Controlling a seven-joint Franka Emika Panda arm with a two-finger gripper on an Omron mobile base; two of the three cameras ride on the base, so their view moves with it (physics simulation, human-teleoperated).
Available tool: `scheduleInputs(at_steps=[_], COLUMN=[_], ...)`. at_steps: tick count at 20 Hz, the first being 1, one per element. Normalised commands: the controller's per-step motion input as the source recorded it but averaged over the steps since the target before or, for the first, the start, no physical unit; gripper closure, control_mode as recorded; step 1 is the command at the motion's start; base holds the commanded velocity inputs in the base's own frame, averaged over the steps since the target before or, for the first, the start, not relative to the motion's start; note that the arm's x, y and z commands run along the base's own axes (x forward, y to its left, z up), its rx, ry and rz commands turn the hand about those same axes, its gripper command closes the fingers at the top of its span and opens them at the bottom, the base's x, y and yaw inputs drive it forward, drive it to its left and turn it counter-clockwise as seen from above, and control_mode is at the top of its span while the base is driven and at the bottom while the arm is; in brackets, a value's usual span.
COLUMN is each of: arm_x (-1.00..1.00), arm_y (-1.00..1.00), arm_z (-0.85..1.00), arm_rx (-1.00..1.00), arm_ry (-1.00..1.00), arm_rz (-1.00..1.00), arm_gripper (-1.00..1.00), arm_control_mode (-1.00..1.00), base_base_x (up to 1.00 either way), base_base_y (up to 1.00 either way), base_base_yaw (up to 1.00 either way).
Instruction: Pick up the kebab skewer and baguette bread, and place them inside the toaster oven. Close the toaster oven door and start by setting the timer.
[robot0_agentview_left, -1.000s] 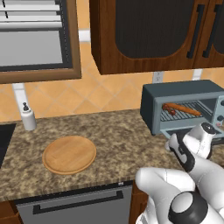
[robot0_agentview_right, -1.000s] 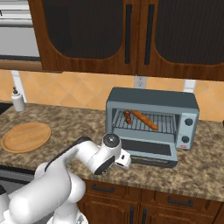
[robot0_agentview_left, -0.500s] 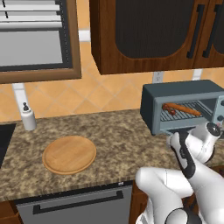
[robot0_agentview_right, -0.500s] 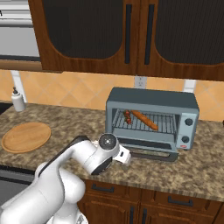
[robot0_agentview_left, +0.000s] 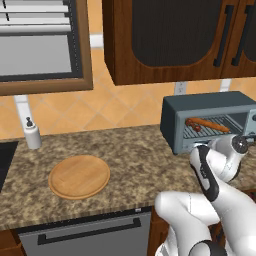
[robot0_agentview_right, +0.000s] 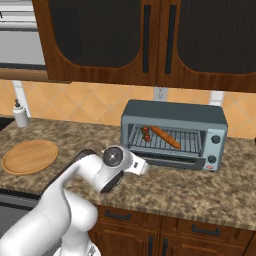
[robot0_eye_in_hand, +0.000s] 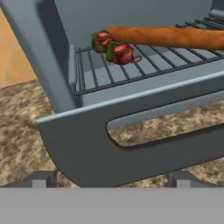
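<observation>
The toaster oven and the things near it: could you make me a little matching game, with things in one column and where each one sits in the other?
Things:
1. baguette bread
2. kebab skewer
3. round wooden board
4. toaster oven door

Places:
A. tilted partway up in front of the oven's open mouth
B. on the counter, far left of the toaster oven
C. on the wire rack, long and orange-brown
D. on the wire rack, at the loaf's left end, small red chunks

Pairs: 1-C, 2-D, 3-B, 4-A
</observation>
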Motion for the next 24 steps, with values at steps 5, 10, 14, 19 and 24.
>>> scheduleInputs(at_steps=[5,10,14,19,24], arm_x=[0.50,0.61,0.59,0.41,0.29], arm_y=[0.25,0.12,0.00,0.00,0.00], arm_z=[0.03,0.00,0.20,0.05,0.00], arm_rx=[-0.16,-0.14,-0.10,-0.08,-0.06], arm_ry=[-0.04,0.00,0.00,0.00,0.00], arm_rz=[-0.10,-0.08,-0.05,-0.04,-0.01], arm_gripper=[-1.00,-1.00,-1.00,-1.00,-1.00], arm_control_mode=[-1.00,-1.00,-1.00,-1.00,-1.00], base_base_x=[0.00,0.00,0.00,0.00,0.00], base_base_y=[0.00,0.00,0.00,0.00,0.00], base_base_yaw=[0.00,0.00,0.00,0.00,0.00])
